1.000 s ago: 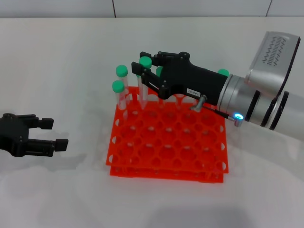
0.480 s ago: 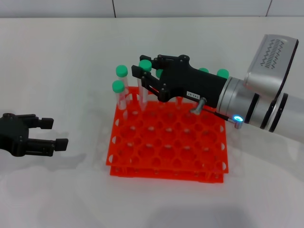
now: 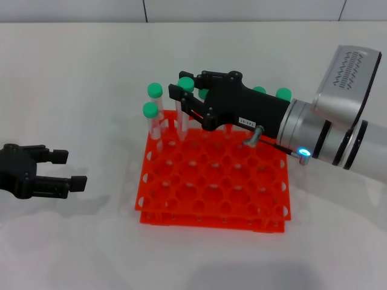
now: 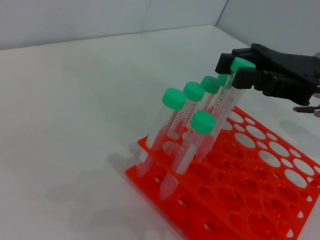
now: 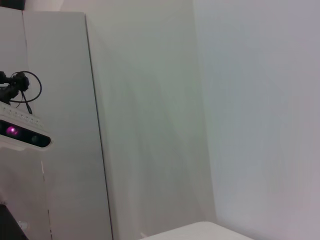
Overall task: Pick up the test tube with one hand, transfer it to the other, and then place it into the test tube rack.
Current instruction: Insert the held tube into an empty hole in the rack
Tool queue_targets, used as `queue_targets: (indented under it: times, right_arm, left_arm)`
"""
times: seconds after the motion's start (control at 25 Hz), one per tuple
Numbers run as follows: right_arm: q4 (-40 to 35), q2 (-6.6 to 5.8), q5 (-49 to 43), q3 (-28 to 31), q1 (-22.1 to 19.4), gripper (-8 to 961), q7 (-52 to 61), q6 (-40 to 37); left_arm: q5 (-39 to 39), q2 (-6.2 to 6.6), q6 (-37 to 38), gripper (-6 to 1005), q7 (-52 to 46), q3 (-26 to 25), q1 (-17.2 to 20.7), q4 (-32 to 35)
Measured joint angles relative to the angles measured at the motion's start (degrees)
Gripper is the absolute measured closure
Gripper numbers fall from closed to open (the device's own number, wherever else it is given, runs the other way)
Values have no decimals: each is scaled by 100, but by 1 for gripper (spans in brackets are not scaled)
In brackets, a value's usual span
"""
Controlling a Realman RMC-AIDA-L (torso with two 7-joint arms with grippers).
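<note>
My right gripper (image 3: 179,95), black with a white label, is shut on the test tube (image 3: 183,115) just below its green cap (image 3: 185,84). It holds the tube tilted, with the lower end down in a back-row hole of the orange-red test tube rack (image 3: 211,184). The left wrist view shows the same grip (image 4: 235,70) on the tube (image 4: 222,107) above the rack (image 4: 240,200). My left gripper (image 3: 68,169) is open and empty, low over the table to the left of the rack. The right wrist view shows a wall and a mounted camera at the left edge.
Several other green-capped tubes stand in the rack's back rows, two at the left corner (image 3: 155,90) (image 3: 150,110) and more behind my right gripper (image 3: 283,93). The rack's front holes are unfilled. White table lies all around.
My right gripper has sunk slightly with the tube, so its green cap sits a little lower. The left gripper has not moved.
</note>
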Motion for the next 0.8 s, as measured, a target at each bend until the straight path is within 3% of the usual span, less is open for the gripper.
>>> queue_targets:
  times: [0.8]
  right_arm:
    - [4,0,-34,-147,-7,688,-1,31]
  left_arm:
    - [-14,0,-26,109,40,0,-21,0]
